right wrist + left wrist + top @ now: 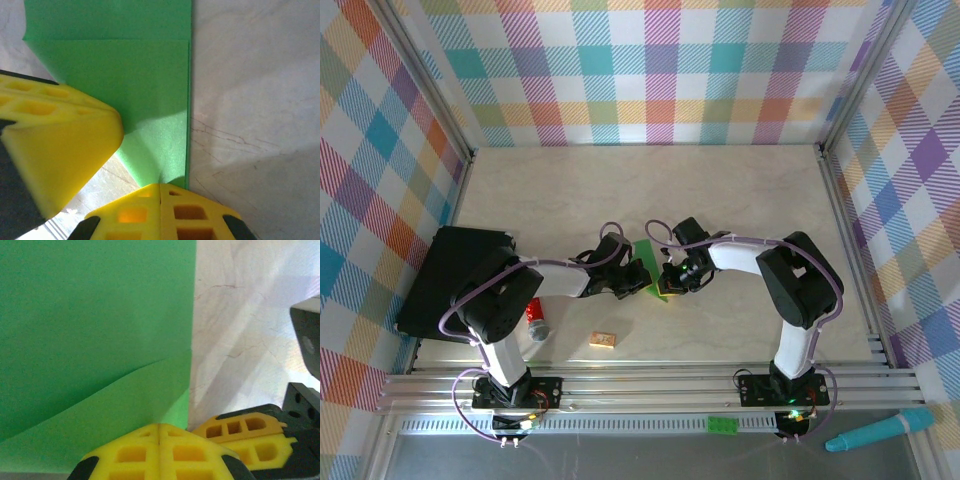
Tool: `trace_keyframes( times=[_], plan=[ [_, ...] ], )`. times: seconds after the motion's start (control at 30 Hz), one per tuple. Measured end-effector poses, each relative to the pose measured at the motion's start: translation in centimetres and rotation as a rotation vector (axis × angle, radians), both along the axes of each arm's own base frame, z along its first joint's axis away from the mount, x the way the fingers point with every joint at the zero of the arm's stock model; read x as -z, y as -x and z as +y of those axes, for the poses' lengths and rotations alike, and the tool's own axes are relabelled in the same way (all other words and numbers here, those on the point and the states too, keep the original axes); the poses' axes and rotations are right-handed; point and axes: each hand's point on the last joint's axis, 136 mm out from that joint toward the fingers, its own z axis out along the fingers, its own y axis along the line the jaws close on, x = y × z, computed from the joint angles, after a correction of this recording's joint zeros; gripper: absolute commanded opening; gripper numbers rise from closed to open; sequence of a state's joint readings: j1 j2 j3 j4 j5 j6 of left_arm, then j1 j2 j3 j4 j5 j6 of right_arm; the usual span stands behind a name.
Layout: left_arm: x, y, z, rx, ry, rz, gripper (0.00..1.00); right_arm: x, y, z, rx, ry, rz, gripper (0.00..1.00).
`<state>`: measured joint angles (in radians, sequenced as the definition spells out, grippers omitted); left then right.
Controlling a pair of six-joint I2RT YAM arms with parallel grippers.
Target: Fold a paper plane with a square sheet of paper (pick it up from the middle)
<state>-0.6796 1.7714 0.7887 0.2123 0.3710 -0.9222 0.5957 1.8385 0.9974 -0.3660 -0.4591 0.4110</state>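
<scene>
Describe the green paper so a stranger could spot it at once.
Look to the middle of the beige table, where the left tool and right tool meet. Between them sits the paper, a thin, bright green, partly folded sheet. The brick is green too but a tiny block on the front rail, and the pen is teal.

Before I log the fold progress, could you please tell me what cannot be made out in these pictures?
The green paper: outline and fold count unclear. In the top view the arms cover most of it, and the wrist views crop it.
Paper pinched in the left gripper and right gripper: hidden by their shut fingers.
The red and silver object: in the top view, partly under the left arm and too small to identify.
</scene>
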Motion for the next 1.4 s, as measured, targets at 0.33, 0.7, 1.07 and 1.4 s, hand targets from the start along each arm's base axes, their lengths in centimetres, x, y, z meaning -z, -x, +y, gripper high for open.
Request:
trace_keyframes(
  times=[0.33, 0.7, 1.07, 1.4],
  plan=[
    [0.6, -0.6, 1.3, -0.017, -0.019, 0.003, 0.01, 0.1, -0.1, -0.2, 0.004, 0.021, 0.001, 0.05],
    [0.6, -3.3, 7.4, -0.124, -0.011, 0.015, 0.01, 0.1, -0.5, -0.1, 0.005, 0.026, -0.016, 0.06],
    [-1.0, -3.7, 9.7, -0.207, 0.004, -0.005, 0.04, -0.3, -0.8, 0.4, 0.020, -0.006, -0.012, 0.15],
    [-4.6, -3.4, 7.9, -0.246, 0.100, -0.073, 0.12, -4.6, -2.9, 3.0, 0.055, -0.188, -0.108, 0.21]
  ],
)
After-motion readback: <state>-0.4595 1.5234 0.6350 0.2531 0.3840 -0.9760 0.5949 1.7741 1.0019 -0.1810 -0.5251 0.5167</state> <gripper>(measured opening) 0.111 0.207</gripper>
